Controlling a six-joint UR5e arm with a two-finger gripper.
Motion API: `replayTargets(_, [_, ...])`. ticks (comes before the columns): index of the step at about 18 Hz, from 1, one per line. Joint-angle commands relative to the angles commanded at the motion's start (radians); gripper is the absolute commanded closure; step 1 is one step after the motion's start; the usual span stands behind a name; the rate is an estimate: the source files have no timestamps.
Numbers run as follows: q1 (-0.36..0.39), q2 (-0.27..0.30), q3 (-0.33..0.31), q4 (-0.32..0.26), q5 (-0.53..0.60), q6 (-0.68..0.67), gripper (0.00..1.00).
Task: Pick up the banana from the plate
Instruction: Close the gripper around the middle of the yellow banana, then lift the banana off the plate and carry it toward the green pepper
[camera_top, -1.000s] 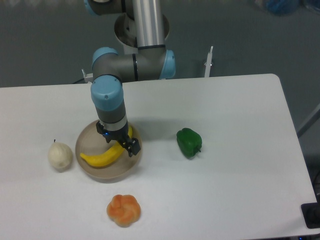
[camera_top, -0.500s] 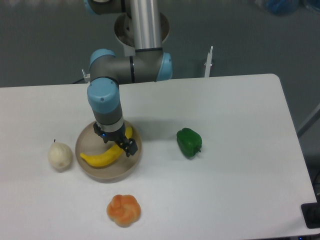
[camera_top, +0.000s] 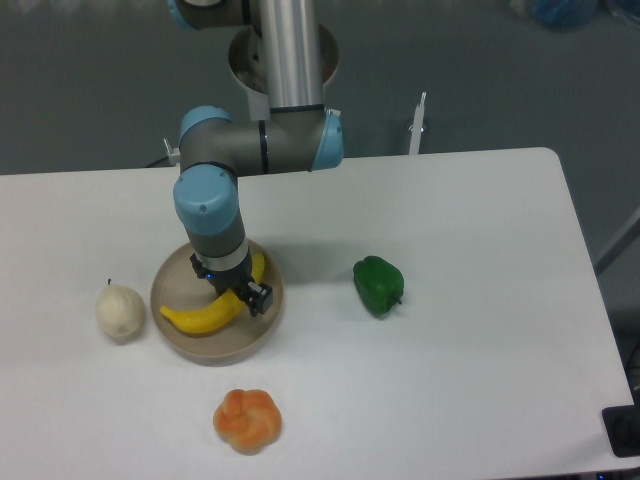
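Camera: pincer (camera_top: 238, 292) over banana (camera_top: 205, 314) — on plate (camera_top: 215, 345).

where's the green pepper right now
The green pepper sits on the white table, right of centre in the camera view. It is apart from the plate to its left and up-right of the orange bun.

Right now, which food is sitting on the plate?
The yellow banana. It alone lies on the plate; the pale pear, green pepper and orange bun sit on the table.
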Motion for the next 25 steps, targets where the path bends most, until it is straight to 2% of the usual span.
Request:
replayTargets(3, [0.0, 0.002, 0.0, 0.0, 0.0, 0.0, 0.6])
replayTargets(10, [0.005, 0.021, 0.008, -0.003, 0.002, 0.012, 0.64])
replayTargets(13, [0.024, 0.064, 0.037, -0.018, 0.002, 0.018, 0.64])
replayTargets(16, [0.092, 0.109, 0.052, -0.018, 0.0, 0.037, 0.64])
replayTargets(20, [0.187, 0.118, 0.101, -0.025, 0.002, 0.179, 0.64])
replayTargets(23, [0.264, 0.126, 0.15, -0.09, 0.0, 0.247, 0.64])
replayTargets(25, [0.31, 0.126, 0.207, -0.136, 0.002, 0.303, 0.64])
